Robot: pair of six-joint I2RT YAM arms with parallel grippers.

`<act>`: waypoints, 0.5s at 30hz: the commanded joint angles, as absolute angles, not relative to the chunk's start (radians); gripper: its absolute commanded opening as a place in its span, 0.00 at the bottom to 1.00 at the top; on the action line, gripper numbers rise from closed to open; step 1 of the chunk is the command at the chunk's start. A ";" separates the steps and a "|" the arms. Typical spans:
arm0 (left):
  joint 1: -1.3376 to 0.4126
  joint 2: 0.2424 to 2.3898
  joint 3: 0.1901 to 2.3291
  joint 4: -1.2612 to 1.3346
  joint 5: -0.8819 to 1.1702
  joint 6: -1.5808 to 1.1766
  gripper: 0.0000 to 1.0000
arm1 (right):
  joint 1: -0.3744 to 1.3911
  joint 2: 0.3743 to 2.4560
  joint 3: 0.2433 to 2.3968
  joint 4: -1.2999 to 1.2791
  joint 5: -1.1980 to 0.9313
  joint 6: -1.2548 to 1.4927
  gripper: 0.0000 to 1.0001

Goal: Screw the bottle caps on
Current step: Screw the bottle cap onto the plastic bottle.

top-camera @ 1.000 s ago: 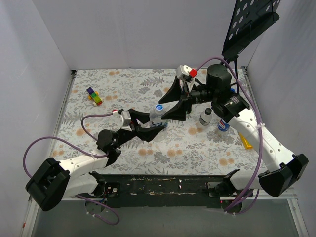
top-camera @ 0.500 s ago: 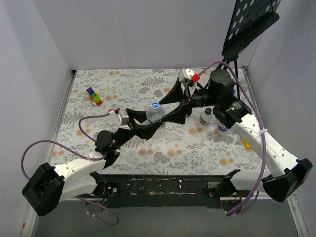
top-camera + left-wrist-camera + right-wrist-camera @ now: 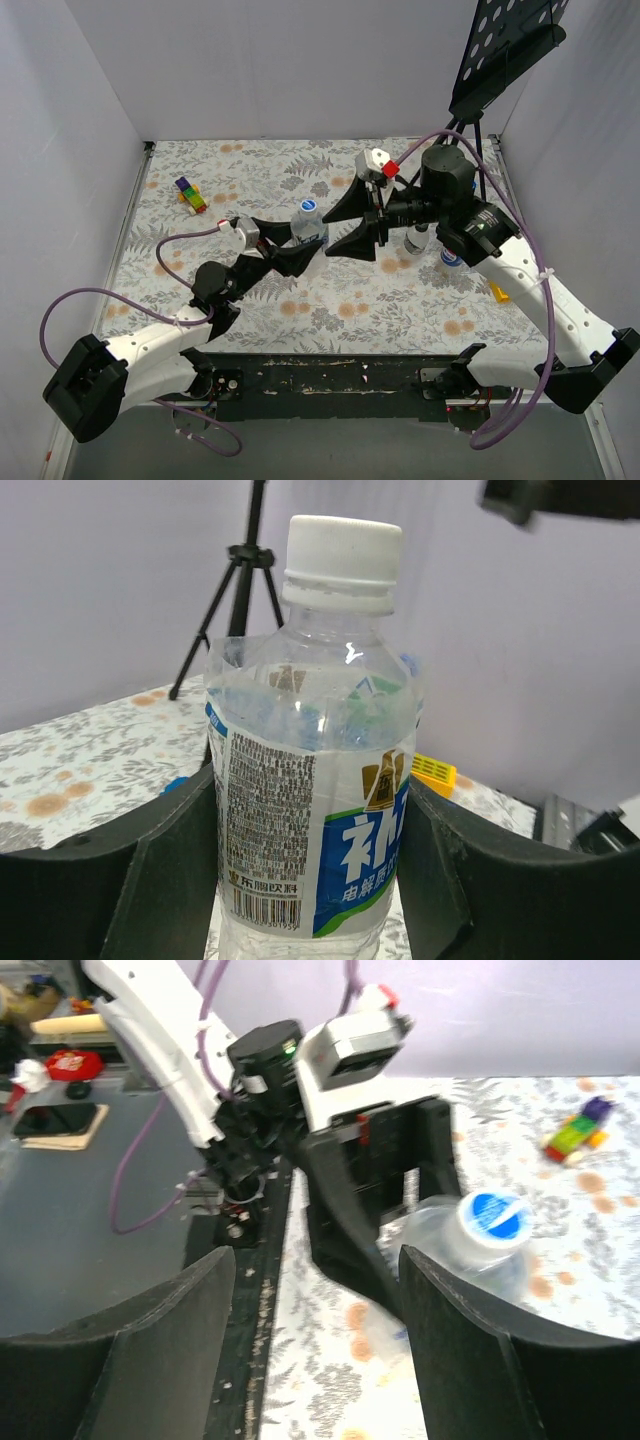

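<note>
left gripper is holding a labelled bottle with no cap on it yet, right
No: the bottle in the left gripper has a cap on its neck, as the left wrist view shows. It is labelled and held, as you say.

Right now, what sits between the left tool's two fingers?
A capped, labelled bottle, upright, with both fingers against its sides; the left wrist view shows it.

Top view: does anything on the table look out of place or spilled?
Only the coloured toy blocks near the far left edge, lying apart from the bottles. The held bottle is capped; nothing looks spilled.
</note>
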State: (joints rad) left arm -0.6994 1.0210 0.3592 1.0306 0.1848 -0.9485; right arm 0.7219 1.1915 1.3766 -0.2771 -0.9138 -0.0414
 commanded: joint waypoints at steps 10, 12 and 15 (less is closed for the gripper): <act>-0.698 1.043 0.397 1.101 0.543 -0.943 0.00 | 0.690 1.327 1.591 -0.462 -0.917 -0.251 0.71; -0.698 1.048 0.400 1.120 0.555 -0.953 0.00 | 0.690 1.335 1.591 -0.480 -0.939 -0.264 0.69; -0.698 1.057 0.405 1.135 0.563 -0.965 0.00 | 0.690 1.344 1.583 -0.492 -0.953 -0.279 0.65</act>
State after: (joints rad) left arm -0.6994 1.0538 0.3611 1.0843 0.5133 -0.9504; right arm 0.6930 1.3445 1.5467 -0.4641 -0.8974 -0.2333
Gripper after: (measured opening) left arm 0.575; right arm 0.678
